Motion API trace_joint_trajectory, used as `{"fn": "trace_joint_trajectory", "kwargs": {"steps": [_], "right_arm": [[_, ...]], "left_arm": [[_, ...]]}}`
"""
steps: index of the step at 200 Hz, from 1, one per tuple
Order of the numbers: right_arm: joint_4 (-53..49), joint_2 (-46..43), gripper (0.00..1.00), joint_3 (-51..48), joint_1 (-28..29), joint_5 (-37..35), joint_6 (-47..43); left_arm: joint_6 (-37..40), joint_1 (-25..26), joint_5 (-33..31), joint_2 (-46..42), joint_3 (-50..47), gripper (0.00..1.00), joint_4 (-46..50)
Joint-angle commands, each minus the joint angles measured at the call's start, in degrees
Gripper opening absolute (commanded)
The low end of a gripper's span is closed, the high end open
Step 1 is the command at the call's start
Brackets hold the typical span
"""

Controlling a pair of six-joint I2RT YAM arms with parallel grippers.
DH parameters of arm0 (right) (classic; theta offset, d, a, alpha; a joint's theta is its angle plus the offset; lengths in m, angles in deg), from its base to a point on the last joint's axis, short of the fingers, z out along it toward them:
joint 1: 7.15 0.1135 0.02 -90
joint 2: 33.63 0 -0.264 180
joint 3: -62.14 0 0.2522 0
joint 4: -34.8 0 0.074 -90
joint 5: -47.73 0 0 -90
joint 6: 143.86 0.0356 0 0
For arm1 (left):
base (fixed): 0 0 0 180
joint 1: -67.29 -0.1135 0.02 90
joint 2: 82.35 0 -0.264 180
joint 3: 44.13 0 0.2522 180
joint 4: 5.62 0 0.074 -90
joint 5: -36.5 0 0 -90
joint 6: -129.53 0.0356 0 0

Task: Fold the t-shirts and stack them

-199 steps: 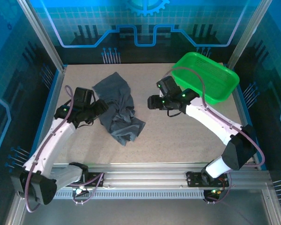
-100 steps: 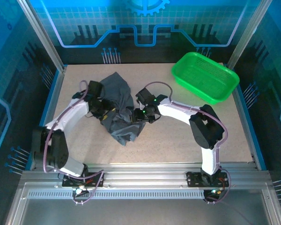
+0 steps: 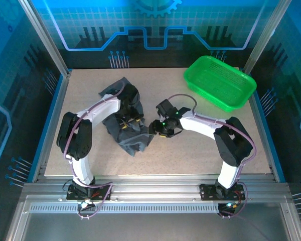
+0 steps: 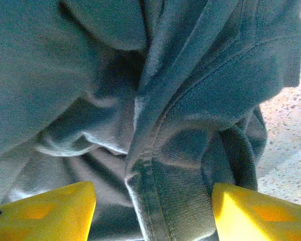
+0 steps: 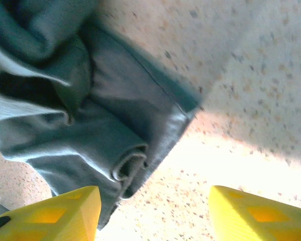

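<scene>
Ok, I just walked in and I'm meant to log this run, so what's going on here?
The robot is working on a crumpled grey t-shirt on the table. The left gripper is low over the heap, open, with a hemmed fold between its jaws. The right gripper hangs open at the shirt's right edge. Nothing is folded yet; the green basket sits apart at the far right.

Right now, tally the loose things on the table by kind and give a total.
Crumpled dark slate-grey fabric t-shirt: 1
Bright green plastic mesh basket: 1
Total: 2
</scene>
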Motion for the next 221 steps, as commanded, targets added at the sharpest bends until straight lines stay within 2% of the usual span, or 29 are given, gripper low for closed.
{"fn": "trace_joint_trajectory", "kwargs": {"steps": [1,27,43,71,80,101,113,132,137,171,194,221], "right_arm": [[2.43,-0.87,0.6,-1.23,0.98,3.97,5.88],[6.33,0.92,0.6,-1.0,1.4,6.62,10.6],[7.75,3.07,0.59,-0.63,1.29,8.2,13.34],[7.9,6.77,0.55,1.03,1.71,9.95,15.8],[7.19,7.55,0.51,1.55,1.77,9.54,15.89],[7.28,8.59,0.34,1.75,1.36,8.1,16.37],[6.76,8.48,0.2,1.75,0.89,7.11,16.46],[3.46,5.96,0.04,1.67,-0.32,4.09,15.21],[2.63,4.76,0.0,1.58,-0.73,3.27,14.47],[-6.31,-4.63,0.0,4.01,-5.11,-3.8,5.98],[-11.47,-10.24,0.0,7.46,-10.37,-6.43,0.03],[-14.3,-12.73,0.0,11.62,-15.49,-5.73,-5.05]], "left_arm": [[2.36,2.73,-5.92,-0.56,4.8,0.69,7.16],[-0.38,3.93,-1.88,-1.04,2.91,0.7,4.52],[-1.27,3.98,-0.27,0.88,2.2,0.67,2.58],[-0.55,3.98,-2.27,4.66,4.34,0.62,4.37],[-0.04,4.02,-3.29,4.94,4.75,0.59,4.56],[0.87,3.93,-2.52,5.9,5.41,0.49,2.7],[1.07,3.93,-1.81,7.48,7.0,0.39,2.77],[-0.27,3.61,-3.09,6.63,8.13,0.0,1.54],[-0.8,3.29,-3.3,5.4,8.31,0.0,0.93],[-7.53,-2.39,0.68,-6.0,8.13,0.0,-6.89],[-13.39,-9.65,8.46,-13.32,5.58,0.0,-18.95],[-20.37,-17.22,17.88,-16.48,5.24,0.0,-30.31]]}}
